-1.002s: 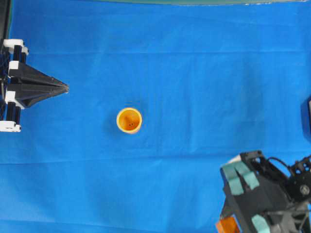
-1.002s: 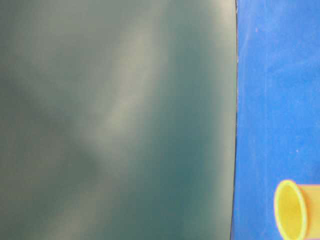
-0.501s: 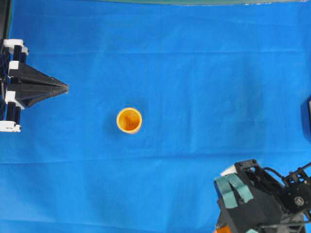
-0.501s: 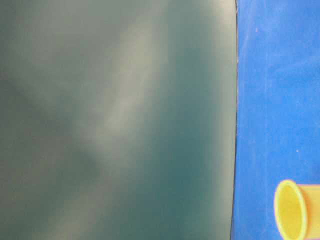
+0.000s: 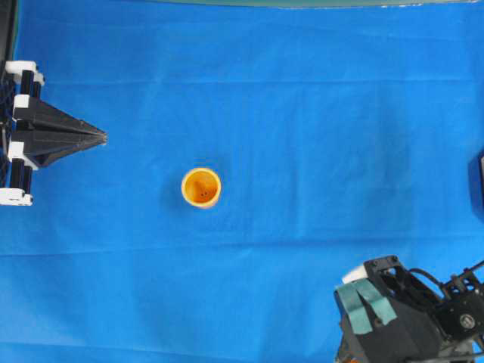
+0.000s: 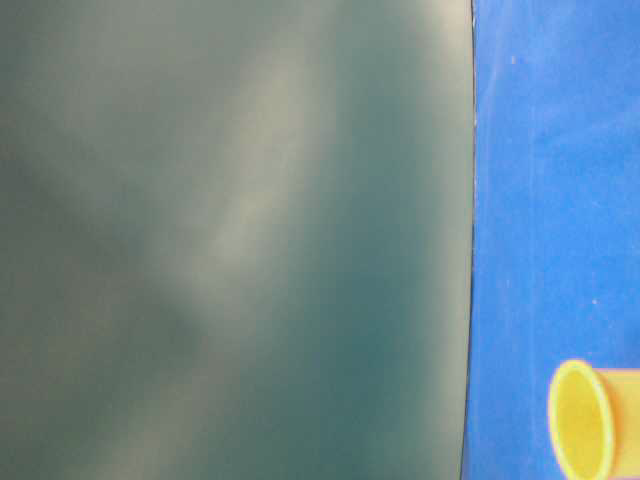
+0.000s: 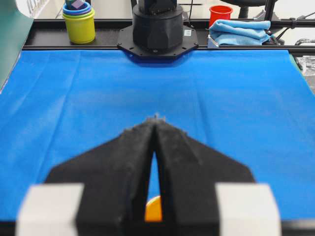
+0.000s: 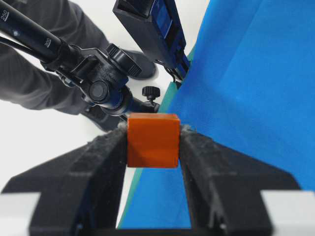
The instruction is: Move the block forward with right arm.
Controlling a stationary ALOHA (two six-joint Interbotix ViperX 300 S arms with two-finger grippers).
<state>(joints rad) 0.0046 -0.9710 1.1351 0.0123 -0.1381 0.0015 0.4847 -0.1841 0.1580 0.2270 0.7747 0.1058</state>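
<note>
The block (image 8: 152,140), a small orange cube, sits clamped between the 2 fingers of the right end effector (image 8: 153,147), 1 flat face turned squarely toward the wrist camera and its edges level. As a cube it shows no long axis. It is held near the fingertips, over the edge of the blue cloth (image 8: 256,88) that covers the desk. In the overhead view the right arm (image 5: 401,321) occupies the lower right corner, teal tape on its body, and only a sliver of the block shows beneath it at the bottom edge. The orange-yellow cup (image 5: 201,187) stands upright near the middle of the cloth, well apart from both arms. The left end effector (image 7: 155,129) rests at the left edge, its 2 black fingers pressed together to a point, holding nothing.
</note>
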